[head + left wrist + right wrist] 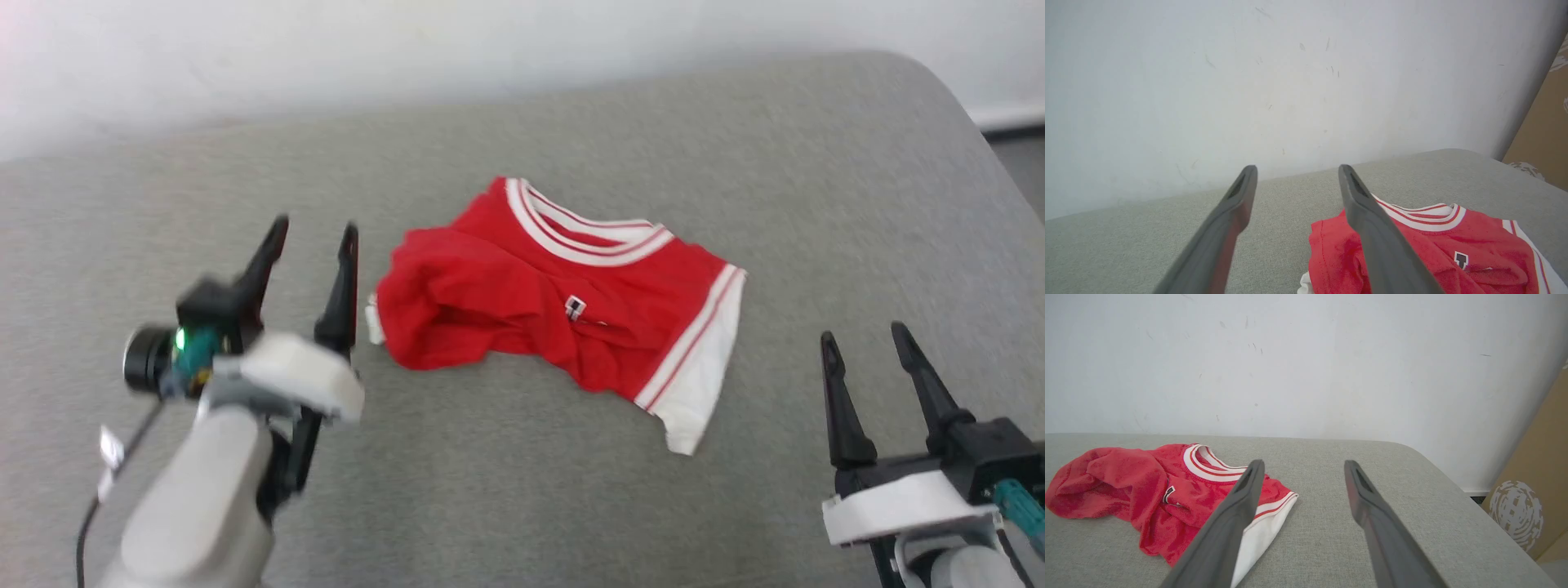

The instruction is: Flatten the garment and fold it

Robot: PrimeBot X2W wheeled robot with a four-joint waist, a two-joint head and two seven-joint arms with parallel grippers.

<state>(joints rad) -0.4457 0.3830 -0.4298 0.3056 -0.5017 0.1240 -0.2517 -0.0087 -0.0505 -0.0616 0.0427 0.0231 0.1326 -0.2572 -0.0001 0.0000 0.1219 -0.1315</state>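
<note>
Red cloth bunching on grey upholstery: finding the garment (522,302) lying crumpled near the middle of the padded surface (522,490), with its striped collar turning toward the pale wall (490,49). Spreading one white sleeve flat on the robot's right side, and folding the red body over itself on the left.

Lying just beside the left gripper (317,227), off its inner finger, with the nearest red edge and a scrap of white sitting close to that finger. Not telling clearly from the head view whether cloth and finger are touching. Holding the two dark fingers wide apart, gripping nothing; in the left wrist view, showing bare grey fabric in the gap, with the shirt passing behind the right-hand finger.

Lying well apart from the right gripper (863,333), waiting low at the right, beyond the white sleeve. Spreading equally wide here, gripping nothing and touching nothing; in the right wrist view, framing grey surface and part of the white sleeve between the fingers, with the shirt passing behind the left-hand finger.
</note>
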